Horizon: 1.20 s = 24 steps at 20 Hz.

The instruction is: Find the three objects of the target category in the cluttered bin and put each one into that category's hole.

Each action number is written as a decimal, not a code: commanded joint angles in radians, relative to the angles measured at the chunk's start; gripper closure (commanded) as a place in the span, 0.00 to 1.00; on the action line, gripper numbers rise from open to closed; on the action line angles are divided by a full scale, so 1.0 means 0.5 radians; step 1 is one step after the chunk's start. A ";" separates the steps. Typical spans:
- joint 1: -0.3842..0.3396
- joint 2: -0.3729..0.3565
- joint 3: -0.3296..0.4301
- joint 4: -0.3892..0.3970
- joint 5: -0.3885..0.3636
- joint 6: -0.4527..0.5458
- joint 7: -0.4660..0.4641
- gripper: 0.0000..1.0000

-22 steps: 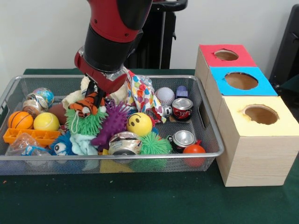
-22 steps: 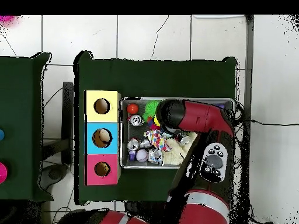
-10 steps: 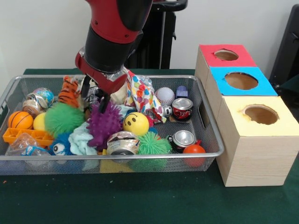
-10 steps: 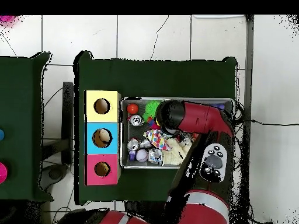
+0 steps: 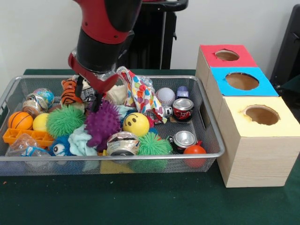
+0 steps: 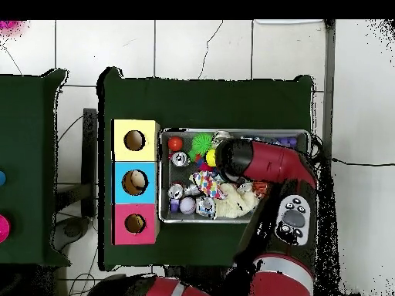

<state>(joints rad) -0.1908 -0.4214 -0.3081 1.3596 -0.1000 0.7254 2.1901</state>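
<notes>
My gripper [image 5: 87, 95] hangs low over the back left of the wire bin [image 5: 213, 140], open, its dark fingers [image 5: 78, 87] apart. An orange tiger plush [image 5: 70, 91] lies just left of them, outside the jaws. Below sit a green spiky ball [image 5: 65, 121] and a purple spiky ball [image 5: 102, 124]. Three holed boxes stand to the right: red [image 5: 213, 60], blue [image 5: 267, 86], yellow [image 5: 286, 125]. In the overhead view the arm [image 6: 258, 159] hides the gripper.
The bin also holds a red can [image 5: 183, 109], a silver can [image 5: 183, 139], a crushed can [image 5: 123, 143], a smiley ball [image 5: 136, 124], a baseball [image 5: 165, 96], a basketball [image 5: 20, 120], a dotted cloth [image 5: 140, 91] and an orange tray [image 5: 23, 137].
The arm has shifted left along the bin's back. The tiger plush, at the gripper over the green spiky ball a second ago, now lies at the back left. The spiky balls shifted.
</notes>
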 commanded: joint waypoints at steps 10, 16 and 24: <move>-0.398 -0.232 0.303 0.537 -0.425 -0.256 -0.381 0.00; -0.498 -0.188 0.445 0.589 -0.469 -0.452 -0.268 0.00; -0.510 -0.171 0.539 0.561 -0.514 -0.541 -0.174 0.00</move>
<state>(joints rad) -0.4391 -0.5329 -0.1993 1.5828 -0.3079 0.5287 2.1901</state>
